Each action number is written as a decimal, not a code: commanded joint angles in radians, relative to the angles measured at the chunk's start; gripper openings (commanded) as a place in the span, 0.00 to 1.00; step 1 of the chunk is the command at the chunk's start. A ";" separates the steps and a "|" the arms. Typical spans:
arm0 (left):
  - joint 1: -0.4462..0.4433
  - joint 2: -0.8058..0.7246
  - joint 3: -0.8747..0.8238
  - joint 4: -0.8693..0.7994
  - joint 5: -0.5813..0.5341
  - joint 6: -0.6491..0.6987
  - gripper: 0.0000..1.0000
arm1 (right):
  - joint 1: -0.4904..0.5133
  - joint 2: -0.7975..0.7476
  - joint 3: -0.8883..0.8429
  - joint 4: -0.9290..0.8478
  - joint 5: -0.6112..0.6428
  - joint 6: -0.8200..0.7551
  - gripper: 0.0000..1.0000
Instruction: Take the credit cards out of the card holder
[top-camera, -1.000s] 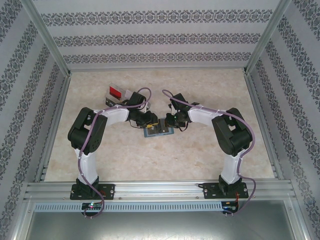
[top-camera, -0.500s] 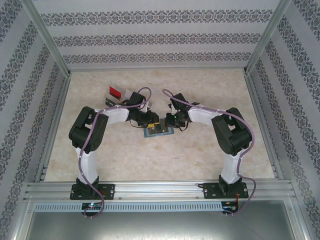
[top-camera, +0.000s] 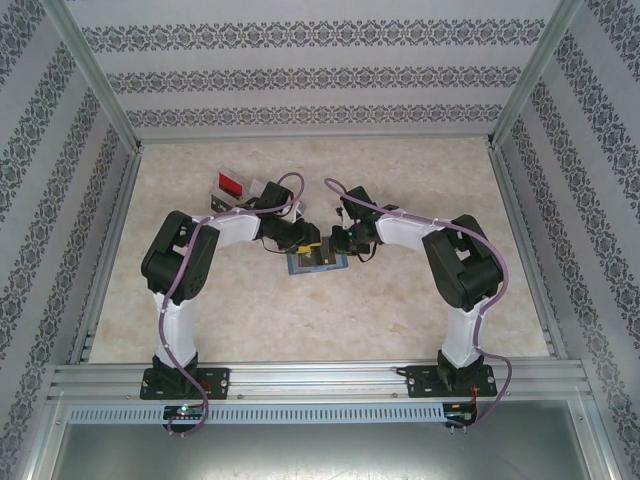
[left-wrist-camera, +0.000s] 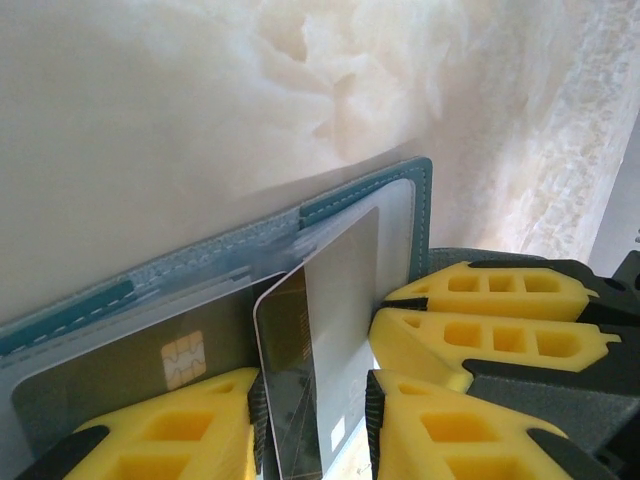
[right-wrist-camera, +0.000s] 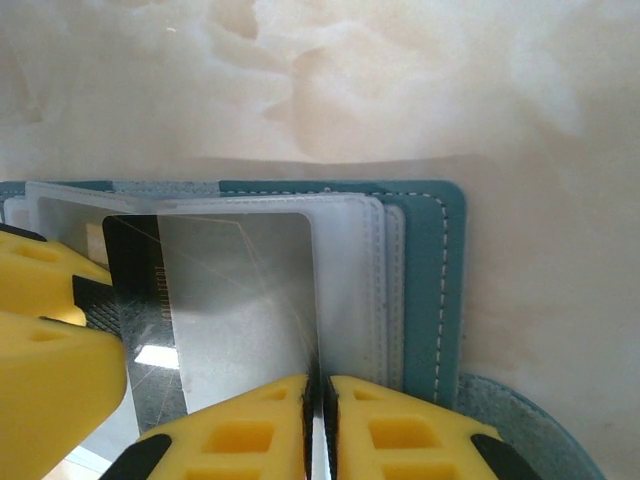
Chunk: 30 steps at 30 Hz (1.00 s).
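My right hand (right-wrist-camera: 314, 390) is pressed almost together on one edge of a silver-grey plastic credit card (right-wrist-camera: 240, 300) with a dark stripe. The card stands tilted up over the flat teal-blue bifold card holder (right-wrist-camera: 445, 290), which lies open on the cream marbled counter (top-camera: 420, 310). My left hand (left-wrist-camera: 310, 400) straddles the card's opposite end with its jaws partly apart. I cannot tell whether its pads actually bear on the plastic.

The pinch looks shallow, just a sliver of slick edge, so a quick lift could let the card slide free and drop back onto the holder. If both hands pull along different lines, the thin plastic may bow or twist out of my grip.

I cannot see whether the card's lower edge has cleared its pocket. If it hasn't, the soft holder, which my right fingertips press down, could still rise with it. The clear sleeves just beside the card could also snag in my pinch. A grey-green chip card (left-wrist-camera: 120, 375) sits in the holder next to it and might be dragged askew.
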 joint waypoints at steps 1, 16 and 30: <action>-0.003 0.040 0.009 -0.004 0.000 -0.003 0.35 | -0.007 0.060 -0.013 -0.038 0.007 0.011 0.16; 0.008 -0.002 -0.004 -0.037 -0.040 0.031 0.09 | -0.013 0.049 -0.028 -0.056 0.046 0.016 0.16; 0.018 -0.244 -0.042 -0.317 -0.202 0.184 0.00 | -0.021 -0.024 -0.031 -0.034 0.032 0.012 0.17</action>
